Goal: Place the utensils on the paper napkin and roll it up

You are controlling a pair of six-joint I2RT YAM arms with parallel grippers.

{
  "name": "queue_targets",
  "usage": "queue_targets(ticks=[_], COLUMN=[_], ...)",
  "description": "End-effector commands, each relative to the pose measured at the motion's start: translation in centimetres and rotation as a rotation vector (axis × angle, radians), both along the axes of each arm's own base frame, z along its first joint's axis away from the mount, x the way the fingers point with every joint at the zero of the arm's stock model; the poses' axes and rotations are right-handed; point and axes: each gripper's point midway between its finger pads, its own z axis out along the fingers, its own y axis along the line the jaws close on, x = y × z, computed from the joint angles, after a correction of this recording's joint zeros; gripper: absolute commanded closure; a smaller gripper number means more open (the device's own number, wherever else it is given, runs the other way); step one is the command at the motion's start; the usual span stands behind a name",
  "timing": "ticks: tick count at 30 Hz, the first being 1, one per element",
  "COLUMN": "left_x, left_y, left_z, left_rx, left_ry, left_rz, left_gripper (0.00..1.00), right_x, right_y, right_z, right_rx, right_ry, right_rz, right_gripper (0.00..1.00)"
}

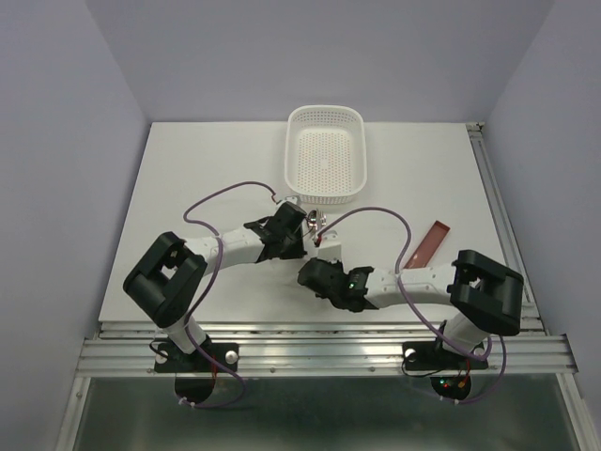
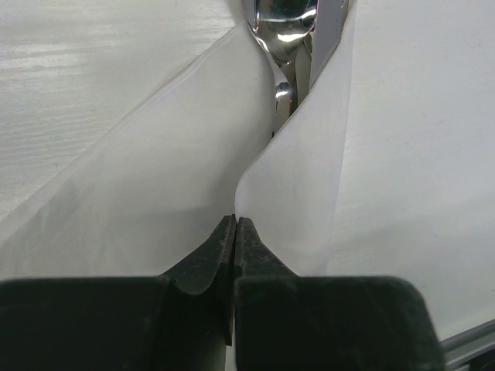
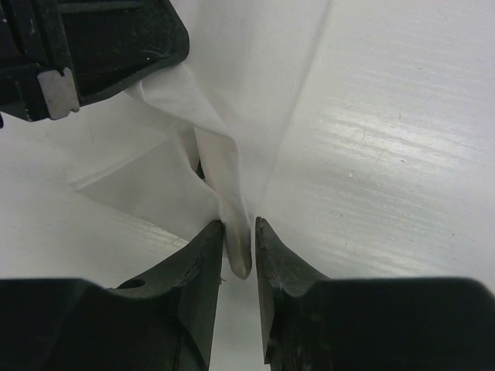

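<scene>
The paper napkin (image 2: 155, 193) is folded up around the spoon, whose shiny bowl (image 2: 282, 23) sticks out of the fold at the top of the left wrist view. The spoon's handle is hidden inside the paper. My left gripper (image 2: 234, 222) is shut on a raised edge of the napkin. My right gripper (image 3: 240, 228) is closing on a narrow rolled end of the napkin (image 3: 232, 185), with a thin gap at its right finger. In the top view both grippers, left (image 1: 308, 230) and right (image 1: 315, 263), meet just in front of the basket, and the spoon bowl (image 1: 315, 223) glints between them.
The white perforated basket (image 1: 325, 117) stands just behind the grippers. A flat reddish-brown strip (image 1: 429, 242) lies to the right, near the right arm. The left gripper's black body (image 3: 100, 46) fills the top left of the right wrist view.
</scene>
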Motion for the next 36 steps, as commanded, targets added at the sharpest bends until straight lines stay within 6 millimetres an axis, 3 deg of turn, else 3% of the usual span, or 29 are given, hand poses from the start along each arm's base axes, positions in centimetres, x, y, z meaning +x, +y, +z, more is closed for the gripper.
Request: queue_targets(ticks=[1,4,7,10,16,23,28,36], left_x=[0.3,0.4,0.7,1.0,1.9,0.8,-0.6,-0.5], left_y=[0.4,0.3,0.3,0.4,1.3,0.5,-0.9,-2.4], left_z=[0.9,1.2,1.6,2.5,5.6,8.0,7.9,5.7], left_rx=[-0.005,-0.010,-0.012,-0.024,-0.034,-0.133,-0.235,-0.232], left_ry=[-0.037,-0.043,-0.050,-0.059,-0.105,-0.095,-0.031,0.054], left_rz=[0.000,0.000,0.006,0.016,0.062,0.064,0.034,0.019], left_gripper=[1.00,0.98,0.90,0.74,0.60,0.32,0.23,0.14], right_x=[0.7,0.9,0.9,0.8,0.6,0.6,0.5,0.5], right_y=[1.3,1.4,1.4,1.2,1.3,1.4,1.3,1.1], right_z=[1.8,1.9,1.7,1.5,1.5,1.5,1.5,1.7], right_rx=[0.040,0.032,0.014,0.002,0.001,0.000,-0.007,-0.006], right_ry=[-0.052,-0.057,-0.053,-0.051,-0.047,-0.048,-0.050,-0.054], right_rz=[-0.033,-0.043,-0.046,-0.046,-0.039,-0.036,-0.036,-0.039], right_gripper=[0.71,0.74,0.79,0.85,0.91,0.94,0.94,0.93])
